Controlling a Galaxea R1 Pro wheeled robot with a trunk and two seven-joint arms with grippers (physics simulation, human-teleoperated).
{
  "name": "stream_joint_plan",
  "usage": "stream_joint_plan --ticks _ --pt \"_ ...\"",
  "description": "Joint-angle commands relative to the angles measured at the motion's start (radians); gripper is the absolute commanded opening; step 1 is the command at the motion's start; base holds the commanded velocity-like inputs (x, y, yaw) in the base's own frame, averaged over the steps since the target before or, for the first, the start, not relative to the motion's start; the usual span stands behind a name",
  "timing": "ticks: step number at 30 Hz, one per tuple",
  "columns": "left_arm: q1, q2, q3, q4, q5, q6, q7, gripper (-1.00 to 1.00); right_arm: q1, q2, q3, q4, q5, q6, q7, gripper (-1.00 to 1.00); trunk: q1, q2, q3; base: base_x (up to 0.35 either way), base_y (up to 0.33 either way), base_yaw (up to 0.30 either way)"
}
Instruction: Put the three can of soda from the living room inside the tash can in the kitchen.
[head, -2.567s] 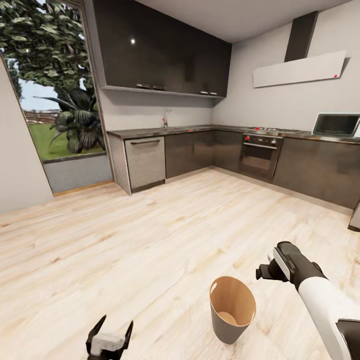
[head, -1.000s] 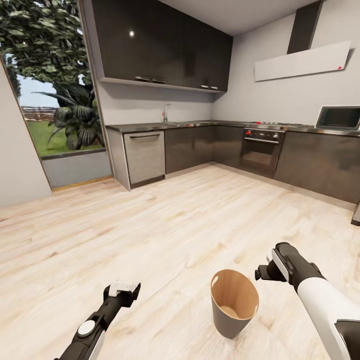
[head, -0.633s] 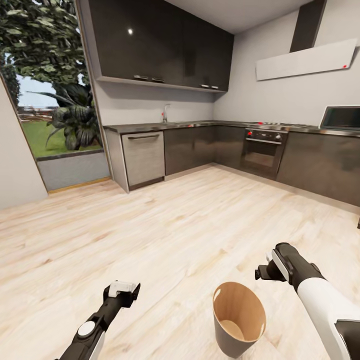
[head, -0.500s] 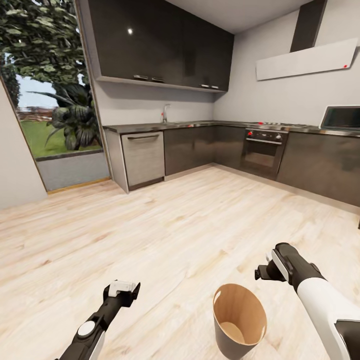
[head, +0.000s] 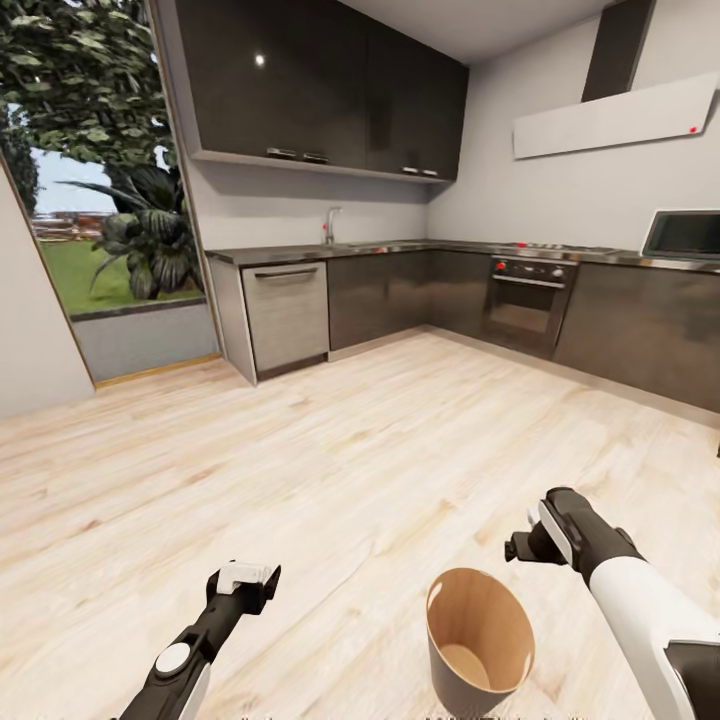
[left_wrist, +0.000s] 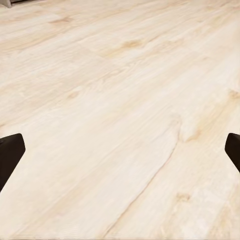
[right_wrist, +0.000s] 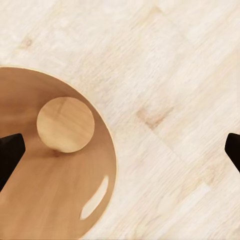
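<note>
- Kitchen: right gripper (right_wrist: 120, 145), fingers spread and empty, hangs beside the tash can's (head: 478, 640) rim.
- Left gripper (left_wrist: 120, 150), likewise spread, faces the bare floor (head: 330, 450).
- Cans should be dropped squarely over the opening.

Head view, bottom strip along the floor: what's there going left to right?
Left gripper on its black arm → round tapered trash can with tan inner wall, standing on the pale wood floor → right gripper on its black-and-white arm.
</note>
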Motion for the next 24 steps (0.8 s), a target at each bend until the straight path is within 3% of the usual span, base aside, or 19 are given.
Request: stream_joint_plan --ticks 1,10,24 --pt "0.0 0.0 0.0 0.0 0.0 0.0 0.0 1.0 0.0 0.001 -0.001 0.001 0.0 0.0 0.0 1.0 0.0 0.0 -0.004 0.002 0.0 0.0" --pt "0.0 0.0 0.002 0.001 -0.002 0.003 0.002 1.0 0.002 0.005 -0.001 0.077 0.001 -0.007 -0.001 1.0 0.004 -0.002 -0.039 0.001 0.0 0.0" --pt "0.0 0.001 0.001 0.001 -0.003 0.003 0.002 1.0 0.002 0.001 -0.004 0.093 0.005 -0.036 0.0 1.0 0.011 -0.006 -0.093 0.0 0.0 0.0"
